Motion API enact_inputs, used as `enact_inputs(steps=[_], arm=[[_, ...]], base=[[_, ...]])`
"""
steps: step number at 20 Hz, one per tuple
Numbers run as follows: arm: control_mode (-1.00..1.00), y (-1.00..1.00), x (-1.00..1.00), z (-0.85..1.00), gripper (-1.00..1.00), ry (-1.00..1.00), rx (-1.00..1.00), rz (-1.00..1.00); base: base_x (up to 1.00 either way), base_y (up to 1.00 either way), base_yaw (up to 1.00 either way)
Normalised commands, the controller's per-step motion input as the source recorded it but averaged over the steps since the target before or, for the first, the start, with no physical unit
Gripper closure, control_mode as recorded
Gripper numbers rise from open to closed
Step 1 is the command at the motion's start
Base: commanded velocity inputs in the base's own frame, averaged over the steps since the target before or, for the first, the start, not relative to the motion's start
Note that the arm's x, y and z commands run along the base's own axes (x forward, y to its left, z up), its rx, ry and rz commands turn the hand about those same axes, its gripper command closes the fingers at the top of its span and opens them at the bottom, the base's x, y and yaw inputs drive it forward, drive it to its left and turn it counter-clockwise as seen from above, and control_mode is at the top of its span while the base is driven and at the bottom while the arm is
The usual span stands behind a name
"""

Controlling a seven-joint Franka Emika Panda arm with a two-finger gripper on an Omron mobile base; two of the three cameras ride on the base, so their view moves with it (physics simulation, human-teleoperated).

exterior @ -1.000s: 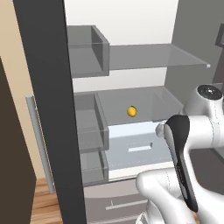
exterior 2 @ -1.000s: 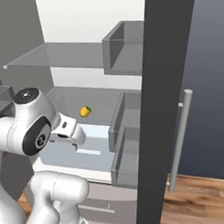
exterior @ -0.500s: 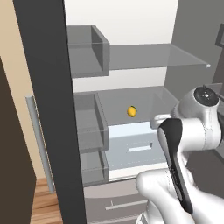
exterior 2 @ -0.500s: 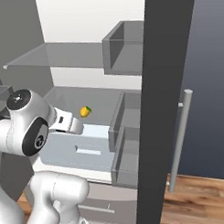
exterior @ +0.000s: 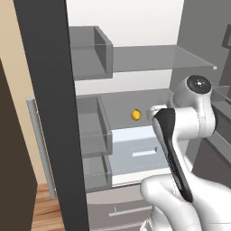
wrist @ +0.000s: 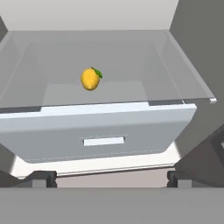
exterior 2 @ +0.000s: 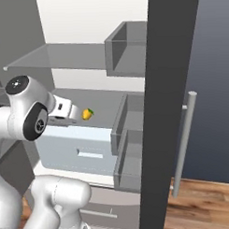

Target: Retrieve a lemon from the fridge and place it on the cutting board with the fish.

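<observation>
Jaws spread wide and holding nothing, the gripper (wrist: 112, 178) faces into the open fridge (exterior: 135, 58). On the hand view the lemon (wrist: 90, 79) lies at about 11 o'clock, well apart from the fingertips (wrist: 43, 178), resting on a glass shelf (wrist: 175, 74) above a pale drawer (wrist: 100, 131).

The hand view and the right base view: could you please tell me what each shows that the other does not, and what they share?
The hand view alone shows the pincer's two dark tips close up and apart, pointing at the pale drawer below the glass shelf.

The right base view alone shows the dark open door edge, the silver bar handle, the grey door bins and the wooden floor.

Both show the lemon lying untouched on that shelf inside the fridge, above the drawer.
</observation>
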Motion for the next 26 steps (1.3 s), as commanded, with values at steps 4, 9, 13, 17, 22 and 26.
enact_inputs(steps=[4,9,13,17,22,26], arm=[[-1.0,0.06,0.37,-0.09,-1.0,-0.06,0.0,0.0],[-1.0,0.06,0.2,-0.29,-1.0,-0.07,0.0,0.0],[-1.0,0.1,0.19,-0.19,-1.0,-0.02,0.0,0.0],[-1.0,0.01,0.25,-0.06,-1.0,-0.01,0.0,0.02],[-1.0,0.02,0.28,0.0,-1.0,0.0,0.0,0.02],[-1.0,0.02,0.18,0.0,-1.0,0.01,0.0,0.0]], base=[[0.0,0.0,0.0],[0.0,0.0,0.0],[0.0,0.0,0.0],[0.0,0.0,0.0],[0.0,0.0,0.0],[0.0,0.0,0.0]])
